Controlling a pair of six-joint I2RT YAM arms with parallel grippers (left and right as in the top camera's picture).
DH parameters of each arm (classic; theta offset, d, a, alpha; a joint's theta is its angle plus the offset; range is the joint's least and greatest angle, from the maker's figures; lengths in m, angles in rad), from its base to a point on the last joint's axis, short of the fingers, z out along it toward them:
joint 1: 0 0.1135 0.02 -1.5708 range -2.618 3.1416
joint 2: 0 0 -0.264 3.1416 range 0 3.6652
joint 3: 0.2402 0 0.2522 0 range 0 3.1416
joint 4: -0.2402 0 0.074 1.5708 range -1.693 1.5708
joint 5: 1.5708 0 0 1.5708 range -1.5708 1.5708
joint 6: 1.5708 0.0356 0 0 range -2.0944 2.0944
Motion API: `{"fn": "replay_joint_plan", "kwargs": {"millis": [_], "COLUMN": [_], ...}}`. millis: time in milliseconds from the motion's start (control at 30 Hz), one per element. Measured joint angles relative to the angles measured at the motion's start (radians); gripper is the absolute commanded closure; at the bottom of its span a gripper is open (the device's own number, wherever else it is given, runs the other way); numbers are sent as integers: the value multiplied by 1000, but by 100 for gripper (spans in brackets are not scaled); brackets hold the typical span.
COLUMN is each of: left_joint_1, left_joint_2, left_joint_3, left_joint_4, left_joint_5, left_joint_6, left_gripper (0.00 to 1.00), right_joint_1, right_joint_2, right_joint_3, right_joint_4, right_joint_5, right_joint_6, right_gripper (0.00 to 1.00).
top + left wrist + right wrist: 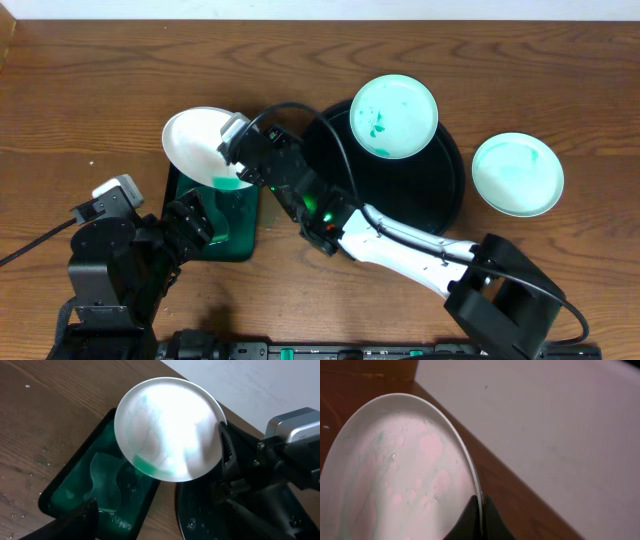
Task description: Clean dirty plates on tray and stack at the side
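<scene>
white plate [195,145] is up in the air, tilted, with its low edge over the green-stained basin [246,238]. green stuff pools at that low edge, so i'd guess it's held that way to let the muck run off into the basin instead of onto the table [90,80]. right gripper [238,140] is pinched tight on the rim, jaws nearly together with just the plate edge between them, which leaves the face free for wiping. left gripper [190,222] sits high over the basin's near end, jaws spread and nothing in them as far as i can tell. second plate [393,115] sits on the far rim of the tray [440,195], smeared teal. third plate [517,173] lies on the table right of the tray, tinted too, so probably nothing's properly stacked yet.
</scene>
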Motion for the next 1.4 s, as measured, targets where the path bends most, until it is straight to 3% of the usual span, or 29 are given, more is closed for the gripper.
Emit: {"fn": "replay_joint_plan", "kwargs": {"millis": [500,1000,1167,1267,1400], "left_joint_1": [0,0,0,0,0], "left_joint_2": [0,0,0,0,0], "left_joint_3": [0,0,0,0,0], "left_joint_4": [0,0,0,0,0], "left_joint_5": [0,0,0,0,0], "left_joint_6": [0,0,0,0,0], "left_gripper": [20,20,20,20,20], "right_joint_1": [95,106,82,14,-148], "right_joint_2": [0,0,-2,-2,-2], "right_joint_3": [0,0,1,5,1], "right_joint_4": [150,150,62,-98,-241], "right_joint_5": [198,246,249,208,-43], "right_joint_6": [-314,-367,-217,17,367], "right_gripper": [99,99,99,99,99]}}
